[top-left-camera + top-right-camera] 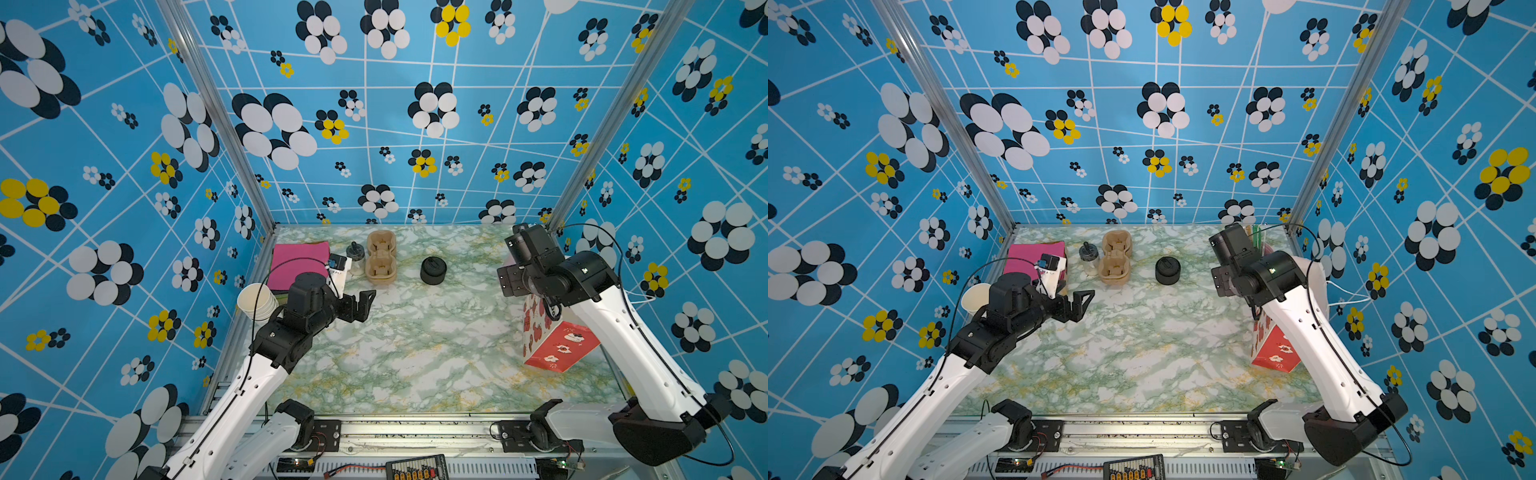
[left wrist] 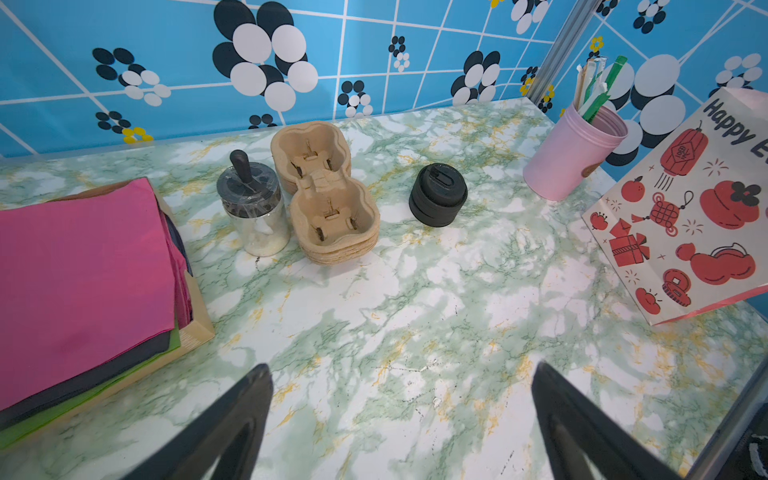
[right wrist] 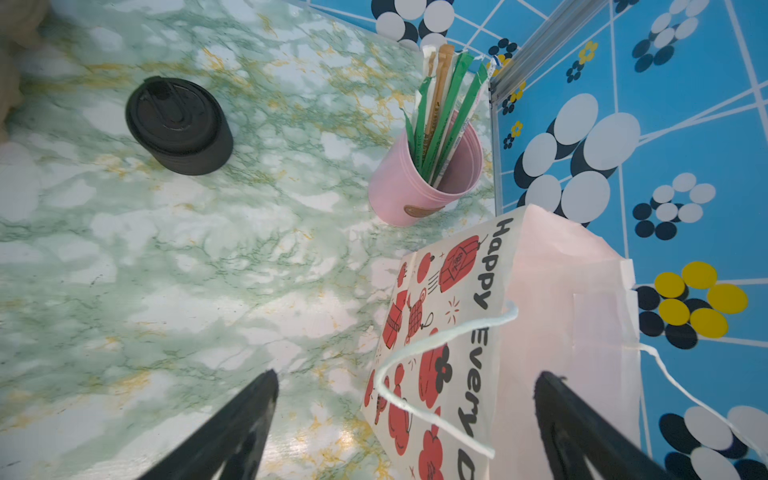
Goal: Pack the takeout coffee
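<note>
The takeout coffee is not seen in any view: no lidded white cup is found on the marbled table [image 2: 415, 316]. It is judged to be inside the paper gift bag [image 1: 557, 345], but the bag's interior is not shown, so this cannot be confirmed.

On the left gripper [image 2: 402, 370] the fingers are spread wide and nothing is held. It is moving over bare table near the napkin tray [image 2: 83, 270].

On the right gripper [image 3: 407, 375] the fingers are also spread wide and nothing is held. It is positioned just above the bag's top. The pale cord handle [image 3: 415, 361] is seen between the fingers in the right wrist view; contact cannot be told.

Risks:
- The handle could be snagged by a finger if the right arm is pulled off sideways. The light bag would then be dragged or tipped, and anything inside spilled.
- The pink tumbler of stirrers [image 3: 424, 183] is stood just beside the bag and could be knocked in a careless retreat.
- If the cup is not in the bag, the job could be wrongly counted as done. The lidless cup stack [image 1: 257, 301] and the black lid stack [image 2: 438, 195] must not be mistaken for it.
</note>
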Tool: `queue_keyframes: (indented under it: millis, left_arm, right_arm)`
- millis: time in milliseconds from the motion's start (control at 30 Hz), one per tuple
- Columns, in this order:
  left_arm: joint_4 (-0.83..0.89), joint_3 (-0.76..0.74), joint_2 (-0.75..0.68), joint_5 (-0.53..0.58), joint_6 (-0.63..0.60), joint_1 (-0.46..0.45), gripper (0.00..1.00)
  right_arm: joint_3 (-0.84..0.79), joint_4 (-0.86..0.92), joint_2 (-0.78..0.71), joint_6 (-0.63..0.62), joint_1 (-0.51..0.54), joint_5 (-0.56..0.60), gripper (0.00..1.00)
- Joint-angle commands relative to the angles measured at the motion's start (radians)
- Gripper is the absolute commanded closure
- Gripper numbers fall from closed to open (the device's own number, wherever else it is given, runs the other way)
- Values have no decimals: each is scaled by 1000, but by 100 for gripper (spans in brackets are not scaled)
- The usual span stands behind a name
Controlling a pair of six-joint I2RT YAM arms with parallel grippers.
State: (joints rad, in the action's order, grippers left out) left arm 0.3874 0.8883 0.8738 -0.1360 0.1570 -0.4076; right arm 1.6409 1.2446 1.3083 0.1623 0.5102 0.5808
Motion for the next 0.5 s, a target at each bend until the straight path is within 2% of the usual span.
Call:
queue_keyframes:
  millis: [0, 133, 333, 467]
  left_arm:
    - [60, 35, -23, 75, -9, -3, 1]
    - [177, 105, -29, 147, -35, 39, 0]
    - [345, 220, -32, 106, -56, 260, 1]
    - [447, 301, -11, 140, -88, 354, 2]
  right_arm:
    - [34, -41, -40, 6, 3, -88, 1]
    - [12, -147, -103, 6, 4, -216, 1]
    - [-120, -348, -154, 56, 4, -471, 1]
    - [-189, -434, -118, 74, 14, -556, 1]
